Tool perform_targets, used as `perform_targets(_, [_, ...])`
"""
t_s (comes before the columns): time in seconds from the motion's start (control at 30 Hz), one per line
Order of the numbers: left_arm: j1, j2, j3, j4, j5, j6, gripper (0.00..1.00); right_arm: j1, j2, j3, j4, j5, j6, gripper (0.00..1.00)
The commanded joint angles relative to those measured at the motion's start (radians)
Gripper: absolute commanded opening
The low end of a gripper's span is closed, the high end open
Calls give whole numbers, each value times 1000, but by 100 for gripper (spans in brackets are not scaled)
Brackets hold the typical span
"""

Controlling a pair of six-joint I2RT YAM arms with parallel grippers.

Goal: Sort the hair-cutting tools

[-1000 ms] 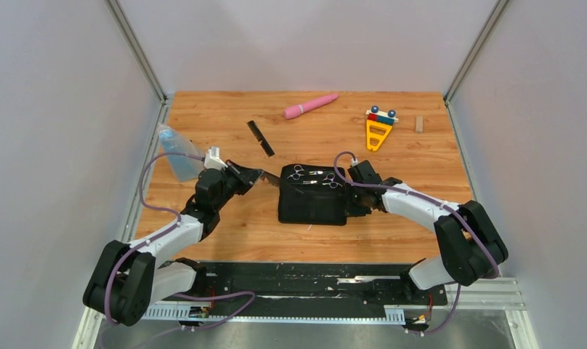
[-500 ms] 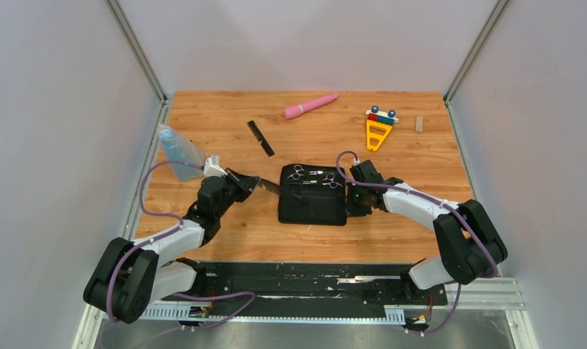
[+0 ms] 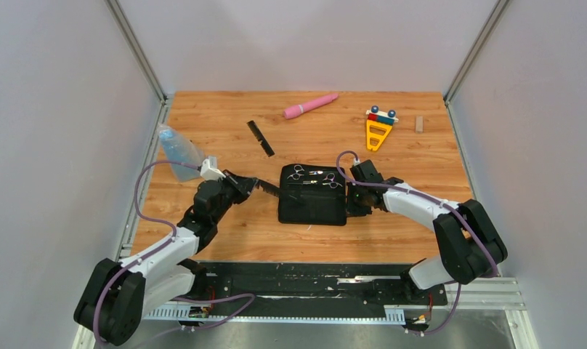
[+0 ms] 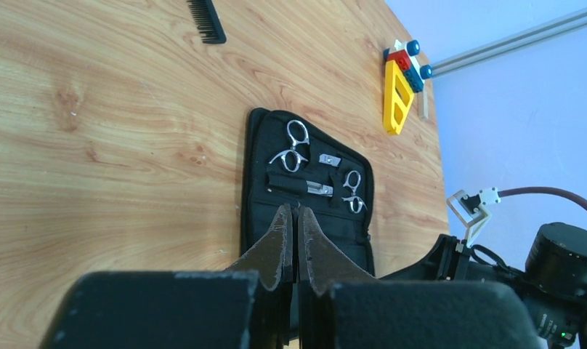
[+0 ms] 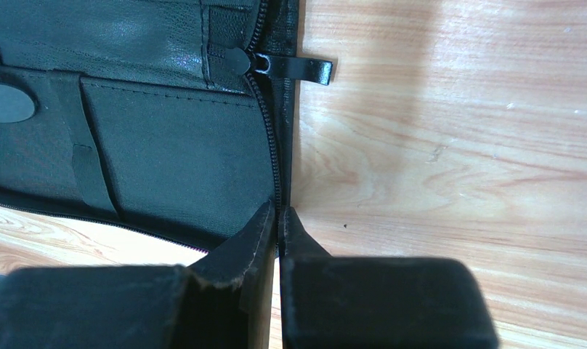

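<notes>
Your right gripper [image 5: 278, 213] clamped on zip edge of black rectangular fabric case [image 3: 312, 205], frame centre. Your left gripper [image 4: 291, 213] pinched together on a thin black comb, at case's left edge. Silver metal ring-handled scissors [image 4: 294, 145] inside.

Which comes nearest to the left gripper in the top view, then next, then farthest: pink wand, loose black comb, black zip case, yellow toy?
Counting from the left gripper:
1. black zip case, right beside the fingertips, on their right.
2. loose black comb, farther up the table, slightly left.
3. pink wand, near the far edge.
4. yellow toy, far right.
</notes>
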Motion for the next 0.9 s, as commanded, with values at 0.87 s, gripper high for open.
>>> perform_targets(0.87, [-322, 205, 37, 33, -349, -59, 0, 7, 27, -26, 70, -47, 19, 1])
